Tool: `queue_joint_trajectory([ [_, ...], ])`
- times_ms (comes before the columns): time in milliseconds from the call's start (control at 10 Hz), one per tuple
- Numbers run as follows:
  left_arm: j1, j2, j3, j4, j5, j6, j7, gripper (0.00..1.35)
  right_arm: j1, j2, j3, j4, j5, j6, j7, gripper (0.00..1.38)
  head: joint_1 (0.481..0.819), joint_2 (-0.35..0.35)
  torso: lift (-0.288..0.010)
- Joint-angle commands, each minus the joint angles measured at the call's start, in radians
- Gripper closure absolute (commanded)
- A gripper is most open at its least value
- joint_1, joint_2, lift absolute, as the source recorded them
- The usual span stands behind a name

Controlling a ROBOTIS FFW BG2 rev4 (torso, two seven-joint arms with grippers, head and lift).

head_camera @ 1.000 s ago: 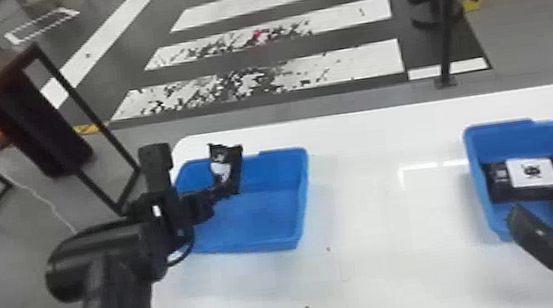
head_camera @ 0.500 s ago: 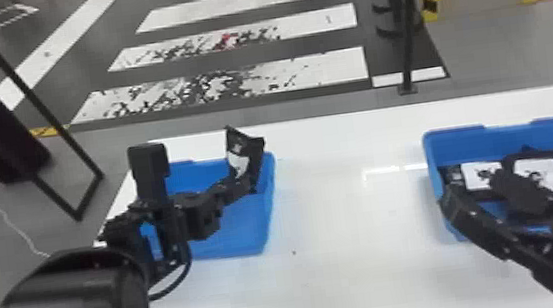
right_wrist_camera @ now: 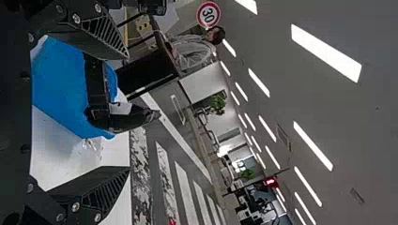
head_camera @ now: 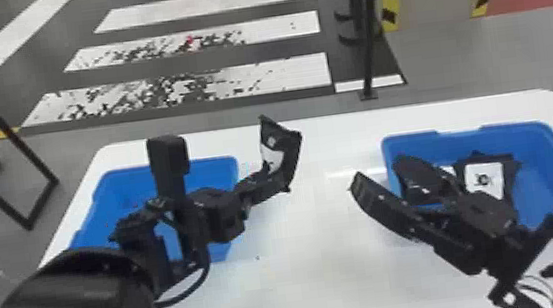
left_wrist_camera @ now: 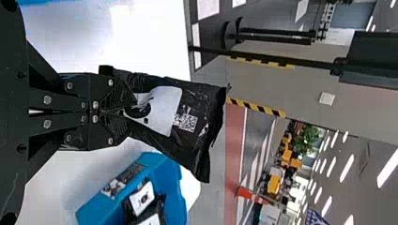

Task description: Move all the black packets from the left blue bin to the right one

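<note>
Gripped black packet (head_camera: 286, 153), long axis tilted upward

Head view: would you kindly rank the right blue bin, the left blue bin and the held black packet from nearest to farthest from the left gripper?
1. Black packet, held in the left gripper.
2. Left blue bin, close by on the robot's left.
3. Right blue bin, across the table on the robot's right.
</note>
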Motion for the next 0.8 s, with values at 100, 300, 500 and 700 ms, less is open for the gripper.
queue_joint_trajectory([
  [100, -0.016, -0.001, -0.076, -0.007, 0.053, -0.013, -0.003, 1.21, -0.071, -0.01, 0.032, 0.047, 0.003, -0.007, -0.002, 0.19, 0.695, 0.079, -0.14],
  [300, -0.026, -0.001, -0.128, -0.007, 0.095, -0.018, -0.004, 1.21, -0.12, -0.012, 0.048, 0.094, 0.007, -0.02, -0.003, 0.19, 0.695, 0.048, -0.14],
  [500, -0.026, 0.003, -0.154, -0.012, 0.123, -0.013, -0.007, 1.21, -0.167, -0.012, 0.048, 0.14, 0.035, -0.037, -0.015, 0.19, 0.695, 0.011, -0.14],
  [700, -0.033, 0.003, -0.176, -0.015, 0.135, -0.011, -0.007, 1.21, -0.206, -0.012, 0.048, 0.177, 0.043, -0.039, -0.017, 0.2, 0.695, -0.014, -0.14],
])
